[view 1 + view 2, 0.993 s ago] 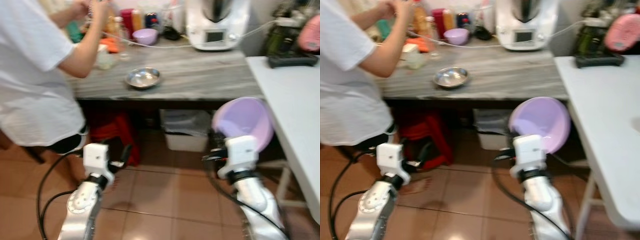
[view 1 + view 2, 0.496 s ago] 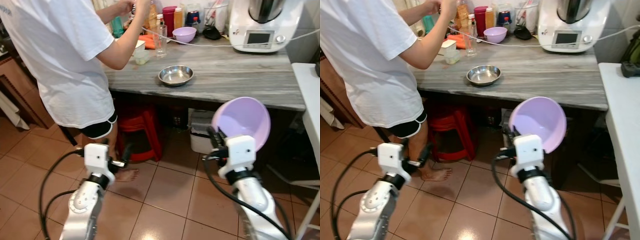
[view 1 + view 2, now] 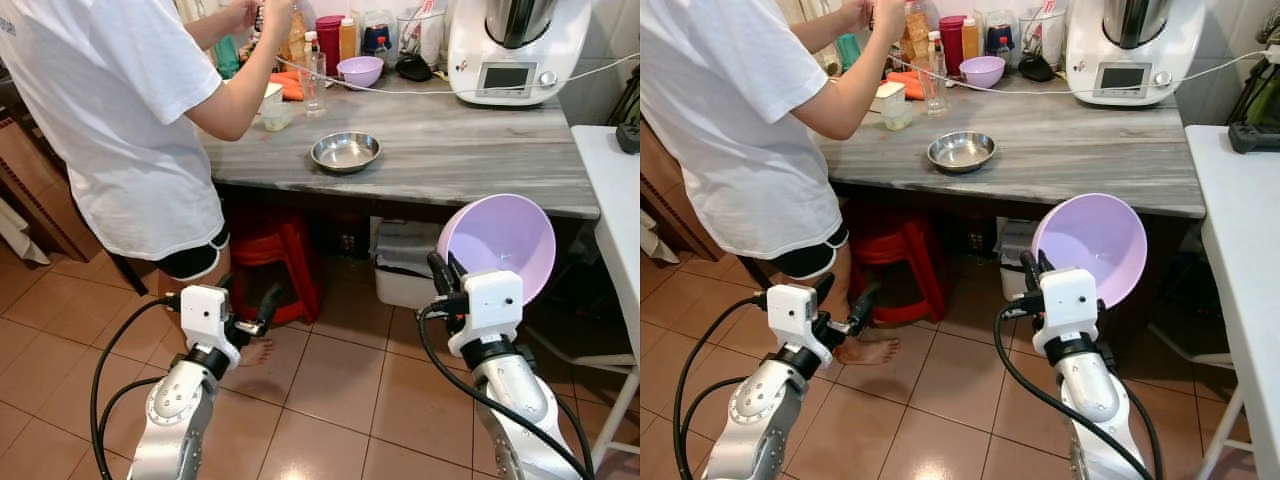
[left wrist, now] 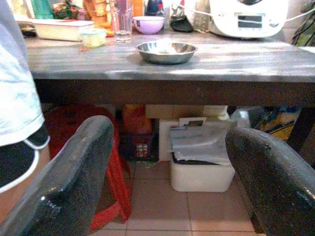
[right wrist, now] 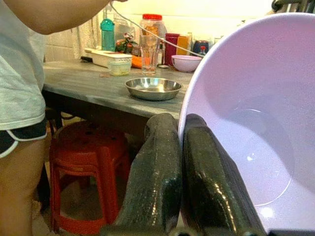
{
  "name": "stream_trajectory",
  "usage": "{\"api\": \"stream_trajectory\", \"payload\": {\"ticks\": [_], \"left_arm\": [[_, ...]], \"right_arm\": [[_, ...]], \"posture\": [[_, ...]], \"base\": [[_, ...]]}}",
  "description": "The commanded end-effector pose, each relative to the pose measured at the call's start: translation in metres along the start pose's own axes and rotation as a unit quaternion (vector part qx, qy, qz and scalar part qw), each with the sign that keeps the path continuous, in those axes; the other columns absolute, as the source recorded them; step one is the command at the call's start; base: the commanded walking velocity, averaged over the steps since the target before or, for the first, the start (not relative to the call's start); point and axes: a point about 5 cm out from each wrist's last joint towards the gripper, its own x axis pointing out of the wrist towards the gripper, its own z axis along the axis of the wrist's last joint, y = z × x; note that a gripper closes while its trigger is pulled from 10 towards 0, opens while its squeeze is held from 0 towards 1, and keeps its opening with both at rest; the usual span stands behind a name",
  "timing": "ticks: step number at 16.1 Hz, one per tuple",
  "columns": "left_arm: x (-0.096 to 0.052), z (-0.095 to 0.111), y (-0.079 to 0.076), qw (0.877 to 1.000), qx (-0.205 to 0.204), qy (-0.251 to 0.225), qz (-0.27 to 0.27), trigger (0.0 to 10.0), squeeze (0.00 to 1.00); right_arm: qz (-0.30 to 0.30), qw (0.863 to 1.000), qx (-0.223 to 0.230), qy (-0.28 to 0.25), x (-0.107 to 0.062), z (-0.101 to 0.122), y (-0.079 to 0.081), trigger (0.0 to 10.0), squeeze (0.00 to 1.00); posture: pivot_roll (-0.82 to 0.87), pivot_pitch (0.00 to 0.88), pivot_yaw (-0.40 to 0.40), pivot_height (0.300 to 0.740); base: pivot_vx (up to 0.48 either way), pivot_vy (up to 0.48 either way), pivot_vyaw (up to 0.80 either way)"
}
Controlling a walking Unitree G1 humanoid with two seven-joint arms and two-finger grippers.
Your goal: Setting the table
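Two fingers of my right gripper pinch the purple bowl rim; left gripper spread wide, holding nothing.

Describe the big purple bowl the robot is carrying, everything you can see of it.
The large purple bowl is pale lilac, smooth and plastic-looking, with a deep round hollow that looks empty. It is tipped on edge, its opening facing the robot. The right gripper pinches its rim, one of the black fingers outside, the other inside. It hangs in the air in front of the grey counter, above the tiled floor, touching nothing else.
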Motion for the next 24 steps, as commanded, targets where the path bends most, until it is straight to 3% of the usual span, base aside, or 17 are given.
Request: {"api": "stream_trajectory", "payload": {"ticks": [1,24], "left_arm": [[0.002,0.007,0.003,1.000,0.008,-0.011,-0.003,10.0,0.00],[0.001,-0.002,-0.009,0.998,-0.014,0.014,-0.057,10.0,0.00]], "right_arm": [[0.006,1.000,0.005,-0.007,0.002,0.003,0.003,10.0,0.00],[0.018,1.000,-0.002,0.000,0.002,0.000,0.004,10.0,0.00]], "posture": [[-0.13,0.007,0.113,0.740],[-0.13,0.002,0.109,0.740]], "base": [[0.307,0.000,0.00],[0.308,0.000,0.00]]}}
